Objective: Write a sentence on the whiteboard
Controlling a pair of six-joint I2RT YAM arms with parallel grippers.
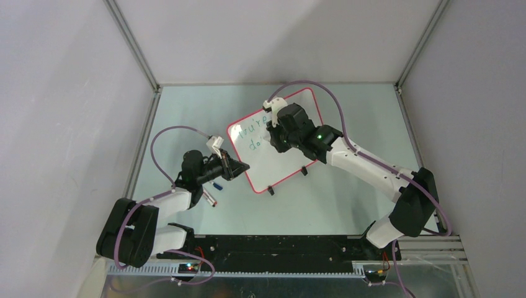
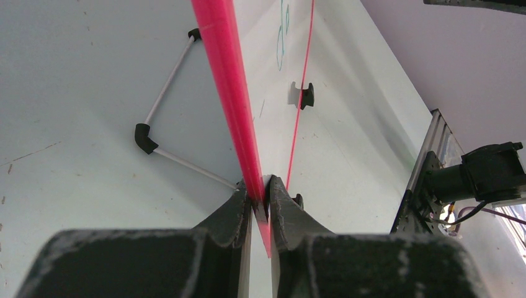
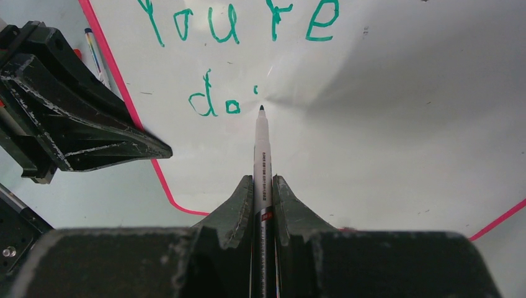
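Overhead view: the whiteboard lies at the centre of the frame on the pale green table, turned on a diagonal, its red-pink rim rounded at the corners and two black clip feet on its lower edge. The left pincer meets the board's left edge from the lower left. The right pincer reaches in from the lower right and hangs over the board's upper part. Two pens lie on the table just beside the left arm.

Left wrist view: the left pincer is closed to a narrow slit on the board's rim, which runs as a pink band from the fingertips to the top of the frame. One clip foot shows right of centre. A thin wire stand with black elbows shows at the left, behind the board.

Right wrist view: the right pincer is clamped on a marker, its barrel running up the centre between the fingers. The dark tip meets its own reflection on the board, just right of the green word "do". Above that stands the green word "You're", its top cut by the frame edge. The left pincer shows at the left of this frame, against the rim.
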